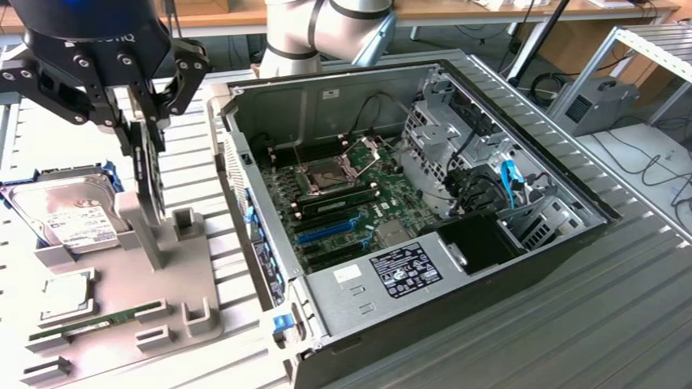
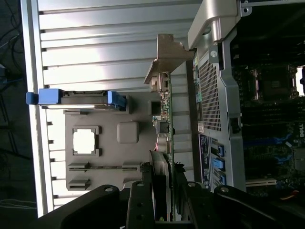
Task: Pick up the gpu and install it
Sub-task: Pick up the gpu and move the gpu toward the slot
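Note:
The gpu [image 1: 149,180] is a thin card seen edge-on, standing upright over the grey parts holder [image 1: 130,267] at the exterior view's left. My gripper [image 1: 146,142] comes down from above and is shut on its upper part, with a finger on each face. In the wrist view the gpu [image 2: 165,112] runs away from my gripper [image 2: 167,193], showing its green board edge, and its silver bracket [image 2: 167,52] is at the far end. Its lower edge is close to the holder's post; I cannot tell whether they touch.
The open computer case [image 1: 454,105] lies to the exterior view's right of the holder, with its motherboard [image 1: 346,198] and blue slots [image 1: 324,231] exposed. The holder also carries a hard drive [image 1: 65,215], a CPU [image 1: 67,296] and a RAM stick [image 1: 92,322]. The case wall [image 2: 212,90] is close beside the card.

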### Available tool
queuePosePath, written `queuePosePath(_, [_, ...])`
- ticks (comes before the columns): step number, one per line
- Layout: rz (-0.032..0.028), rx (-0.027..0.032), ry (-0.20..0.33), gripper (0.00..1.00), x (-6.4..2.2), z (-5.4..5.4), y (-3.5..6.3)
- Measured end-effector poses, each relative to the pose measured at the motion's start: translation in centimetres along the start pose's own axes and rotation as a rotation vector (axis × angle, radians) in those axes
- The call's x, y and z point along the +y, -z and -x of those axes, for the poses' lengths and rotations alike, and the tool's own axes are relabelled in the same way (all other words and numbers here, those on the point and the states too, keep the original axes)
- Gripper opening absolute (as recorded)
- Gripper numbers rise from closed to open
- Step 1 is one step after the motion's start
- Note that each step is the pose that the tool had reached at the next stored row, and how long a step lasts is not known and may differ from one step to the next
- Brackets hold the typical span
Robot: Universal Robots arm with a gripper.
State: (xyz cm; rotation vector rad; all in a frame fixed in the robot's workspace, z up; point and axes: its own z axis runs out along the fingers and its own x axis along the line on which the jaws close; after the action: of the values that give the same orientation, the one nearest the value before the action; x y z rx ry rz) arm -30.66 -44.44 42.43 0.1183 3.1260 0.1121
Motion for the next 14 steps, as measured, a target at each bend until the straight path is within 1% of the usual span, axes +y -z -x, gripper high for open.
queuePosePath(11, [-0.0002, 0.0000, 0.000, 0.29, 0.01, 0.00, 0.10])
queuePosePath(14, [-0.0030, 0.0000, 0.000, 0.29, 0.02, 0.11, 0.11])
